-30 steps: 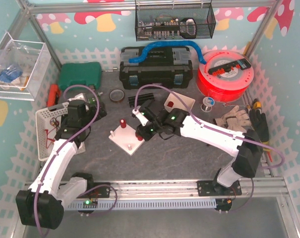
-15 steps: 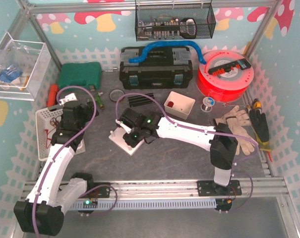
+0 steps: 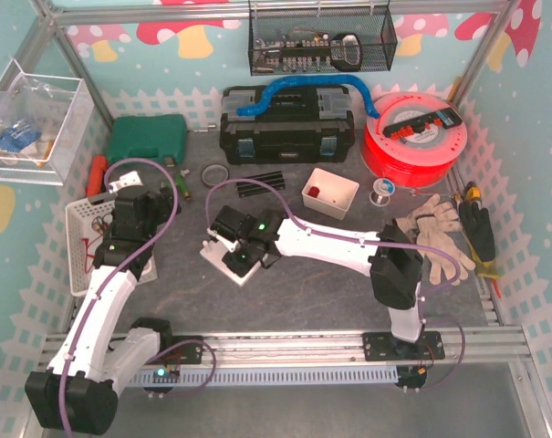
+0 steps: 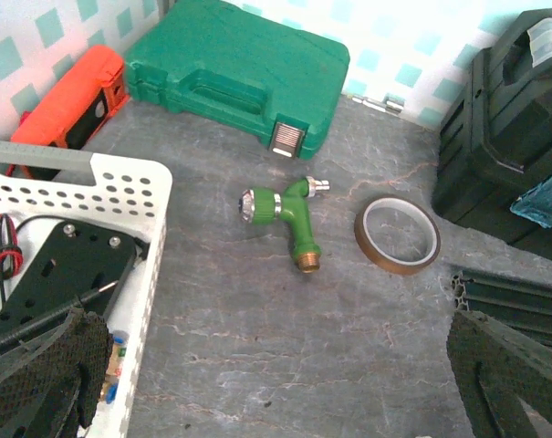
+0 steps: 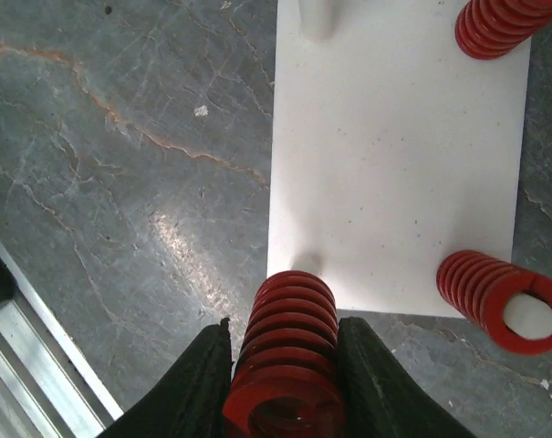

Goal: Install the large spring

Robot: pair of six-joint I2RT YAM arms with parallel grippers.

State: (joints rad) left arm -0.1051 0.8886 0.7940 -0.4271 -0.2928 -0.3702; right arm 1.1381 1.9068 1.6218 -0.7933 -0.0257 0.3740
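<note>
Coils of the large red spring (image 5: pixel 289 319) sit pinched between the black fingers (image 5: pixel 207 374) of the right gripper (image 5: pixel 289 365), which is closed on its sides. The spring hangs over the near corner of the white plate (image 5: pixel 394 164); whether a peg stands under it cannot be told. On that plate a second red spring (image 5: pixel 504 306) sits around a white peg at the adjacent corner, a third red spring (image 5: pixel 499 23) stands at the far corner, and a bare white peg (image 5: pixel 317 18) rises at the far edge. The plate lies on the grey marbled table (image 5: pixel 120 182).

Well apart to the left, the left gripper (image 4: pixel 276 392) hovers with its jaws spread wide and nothing between them. Below it lie a green nozzle (image 4: pixel 289 210) and a tape ring (image 4: pixel 397 235) just beside it, a white basket (image 4: pixel 120 182), and a green case (image 4: pixel 230 73) farther back.
</note>
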